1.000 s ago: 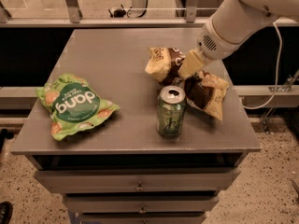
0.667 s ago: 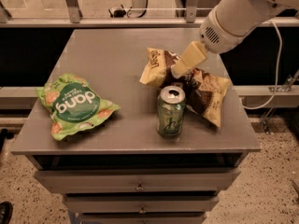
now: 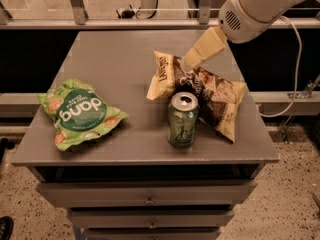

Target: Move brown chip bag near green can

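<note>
The brown chip bag [image 3: 215, 96] lies on the grey table [image 3: 115, 59], right of middle, with dark brown middle and tan-yellow ends. The green can [image 3: 182, 120] stands upright just in front of it, and the bag's left half sits right behind the can, touching or nearly touching it. My gripper [image 3: 192, 59], tan at the end of the white arm, reaches down from the upper right. Its tip is at the bag's upper back edge. It does not hold the bag.
A bright green chip bag [image 3: 80, 113] lies at the table's left front. The table is a cabinet top with drawers [image 3: 148, 200] below its front edge. A white cable [image 3: 297, 59] hangs at the right. Metal rails run behind the table.
The brown chip bag has spread open and now lies close behind the can. My gripper has drawn up and back toward the bag's upper edge.
</note>
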Tool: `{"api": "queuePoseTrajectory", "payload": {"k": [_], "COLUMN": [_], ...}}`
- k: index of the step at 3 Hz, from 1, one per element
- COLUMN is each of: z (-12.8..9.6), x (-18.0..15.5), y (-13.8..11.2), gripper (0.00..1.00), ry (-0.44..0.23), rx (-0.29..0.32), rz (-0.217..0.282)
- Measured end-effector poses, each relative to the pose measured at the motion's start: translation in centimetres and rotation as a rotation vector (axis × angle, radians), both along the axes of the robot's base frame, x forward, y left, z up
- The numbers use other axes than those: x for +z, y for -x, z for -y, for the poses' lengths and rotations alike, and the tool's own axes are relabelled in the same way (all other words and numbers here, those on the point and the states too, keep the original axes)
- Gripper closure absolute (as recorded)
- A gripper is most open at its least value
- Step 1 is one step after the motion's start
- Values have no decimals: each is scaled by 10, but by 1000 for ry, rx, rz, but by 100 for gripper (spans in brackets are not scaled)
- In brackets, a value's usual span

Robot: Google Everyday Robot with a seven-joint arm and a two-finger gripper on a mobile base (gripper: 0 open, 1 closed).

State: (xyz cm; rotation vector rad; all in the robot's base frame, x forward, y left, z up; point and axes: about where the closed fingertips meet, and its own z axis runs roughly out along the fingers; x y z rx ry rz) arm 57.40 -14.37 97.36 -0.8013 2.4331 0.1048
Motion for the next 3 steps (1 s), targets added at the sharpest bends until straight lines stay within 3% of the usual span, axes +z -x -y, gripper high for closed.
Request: {"api": "queuePoseTrajectory", "payload": {"k": [1,2,3], "z": [27,74,73], "x": [35,62,64], "y": [2,6,7], "gripper": [0,0,0], "ry": [7,-19,-22], "rx": [-29,-61,-43], "rz": [89,197,211]}}
